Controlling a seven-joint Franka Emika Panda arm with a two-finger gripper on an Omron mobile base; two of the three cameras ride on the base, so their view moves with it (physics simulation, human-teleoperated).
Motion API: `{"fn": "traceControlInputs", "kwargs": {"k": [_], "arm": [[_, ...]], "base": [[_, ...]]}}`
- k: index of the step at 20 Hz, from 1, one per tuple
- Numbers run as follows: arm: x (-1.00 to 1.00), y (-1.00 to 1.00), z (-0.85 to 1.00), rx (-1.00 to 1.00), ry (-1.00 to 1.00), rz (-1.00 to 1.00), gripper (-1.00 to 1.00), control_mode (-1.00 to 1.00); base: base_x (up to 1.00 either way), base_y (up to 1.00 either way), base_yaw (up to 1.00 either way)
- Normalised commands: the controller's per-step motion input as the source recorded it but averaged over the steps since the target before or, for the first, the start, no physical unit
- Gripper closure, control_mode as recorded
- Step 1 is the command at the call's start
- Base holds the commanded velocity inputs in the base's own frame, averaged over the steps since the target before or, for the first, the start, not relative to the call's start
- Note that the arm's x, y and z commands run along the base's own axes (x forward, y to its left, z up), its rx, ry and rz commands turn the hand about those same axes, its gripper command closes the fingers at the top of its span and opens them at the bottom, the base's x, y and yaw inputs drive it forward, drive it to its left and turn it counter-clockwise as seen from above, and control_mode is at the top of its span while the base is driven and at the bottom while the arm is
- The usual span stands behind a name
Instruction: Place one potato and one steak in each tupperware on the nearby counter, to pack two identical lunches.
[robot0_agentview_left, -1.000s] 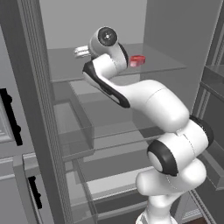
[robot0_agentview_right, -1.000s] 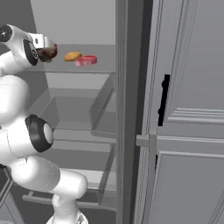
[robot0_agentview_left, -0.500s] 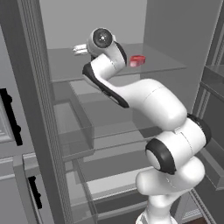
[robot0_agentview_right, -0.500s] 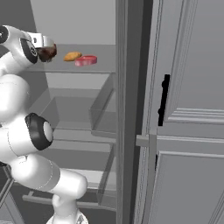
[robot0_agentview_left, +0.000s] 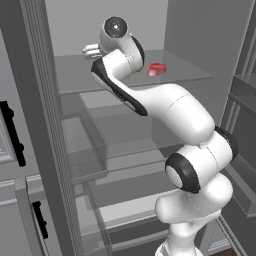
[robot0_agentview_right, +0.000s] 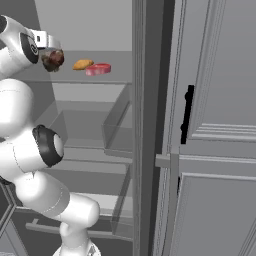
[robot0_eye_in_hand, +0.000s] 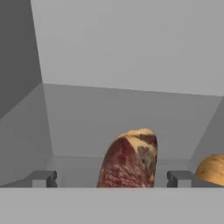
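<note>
While level at the shelf (robot0_agentview_left: 190, 75), open jaws astride brown steak (robot0_eye_in_hand: 128, 159).

Setting: a kitchen, rendered throughout. I am reaching into an open refrigerator (robot0_agentview_left: 150, 30) with plain grey inner walls. Glass shelves (robot0_agentview_left: 190, 75) are stacked one above another inside it, with clear drawer bins (robot0_agentview_left: 90, 145) below. Food sits on the upper shelf: a brown lumpy steak (robot0_eye_in_hand: 129, 159) directly ahead of my fingers, a flat red slab (robot0_agentview_right: 98, 69) farther along, and an orange-tan potato (robot0_agentview_right: 82, 64) between them in the right base view. Beside the fridge stand grey panelled cabinet doors (robot0_agentview_right: 220, 100) with black handles (robot0_agentview_right: 187, 114).
</note>
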Motion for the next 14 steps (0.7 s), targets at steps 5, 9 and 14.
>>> {"fn": "traceControlInputs", "kwargs": {"k": [5, 9, 14], "arm": [[-0.06, 0.04, -0.21, 0.00, 0.00, 0.00, -1.00, -1.00], [0.09, 0.00, -0.25, 0.00, 0.00, 0.00, -1.00, -1.00], [0.04, 0.00, -0.12, 0.00, 0.05, 0.00, -1.00, -1.00]], "base": [[0.00, 0.00, 0.00], [0.00, 0.00, 0.00], [0.00, 0.00, 0.00]]}}
